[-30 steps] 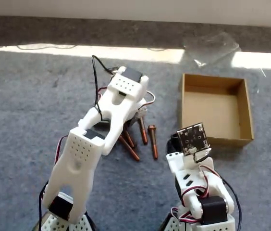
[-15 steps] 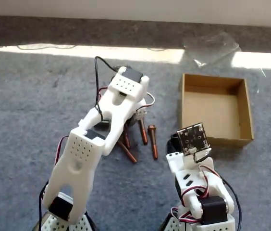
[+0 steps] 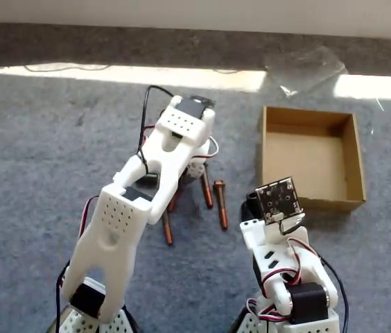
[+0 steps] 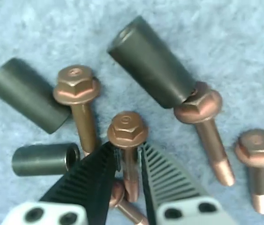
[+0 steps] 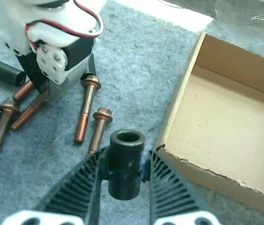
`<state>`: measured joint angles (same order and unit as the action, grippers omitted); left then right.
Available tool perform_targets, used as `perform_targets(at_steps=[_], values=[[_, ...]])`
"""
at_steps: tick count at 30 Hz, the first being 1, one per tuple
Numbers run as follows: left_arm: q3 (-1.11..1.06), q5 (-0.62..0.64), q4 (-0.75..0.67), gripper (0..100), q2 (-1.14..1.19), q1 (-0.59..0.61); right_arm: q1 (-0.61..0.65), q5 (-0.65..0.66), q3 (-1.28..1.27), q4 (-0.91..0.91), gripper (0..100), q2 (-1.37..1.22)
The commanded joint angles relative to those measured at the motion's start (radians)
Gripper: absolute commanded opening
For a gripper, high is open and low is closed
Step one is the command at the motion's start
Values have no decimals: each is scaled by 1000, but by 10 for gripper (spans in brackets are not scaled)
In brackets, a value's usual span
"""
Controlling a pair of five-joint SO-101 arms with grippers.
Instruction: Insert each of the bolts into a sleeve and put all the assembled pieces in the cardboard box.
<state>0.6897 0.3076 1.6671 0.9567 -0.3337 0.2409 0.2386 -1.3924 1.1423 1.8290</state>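
Observation:
My left gripper [image 4: 128, 150] is shut on the shank of a copper bolt [image 4: 127, 130], low over the carpet. Around it lie more bolts [image 4: 77, 86] [image 4: 202, 105] [image 4: 257, 149] and three dark sleeves [image 4: 150, 61] [image 4: 26, 93] [image 4: 45, 158]. My right gripper [image 5: 126, 157] is shut on an upright dark sleeve [image 5: 125, 168], close to the near corner of the cardboard box [image 5: 230, 126]. In the high view the left arm [image 3: 181, 132] covers the pile of bolts [image 3: 220, 205], and the right arm [image 3: 279, 201] stands in front of the box [image 3: 310, 156], which has nothing in it.
A clear plastic bag [image 3: 303, 69] lies beyond the box. A loose bolt [image 3: 166, 225] lies beside the left arm's near side. Grey carpet [image 3: 36, 159] stretches out to the left. From the right wrist, two bolts [image 5: 87, 105] [image 5: 99, 126] lie between the grippers.
The left gripper has turned well round over the pile. One bolt near it has swung from a slanted lie to pointing toward the near edge.

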Motion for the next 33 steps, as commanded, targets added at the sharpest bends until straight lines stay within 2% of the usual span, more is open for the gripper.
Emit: perform_targets(at_steps=[1,13,28,33], values=[[50,-71,-25,32,15,12,8,0,5,-28,4,7],[51,-69,-71,31,13,8,8,0,5,-28,4,7],[62,-75,-63,32,21,-21,8,2,5,-28,4,7],[65,-140,-71,32,19,-21,8,2,5,-28,4,7]])
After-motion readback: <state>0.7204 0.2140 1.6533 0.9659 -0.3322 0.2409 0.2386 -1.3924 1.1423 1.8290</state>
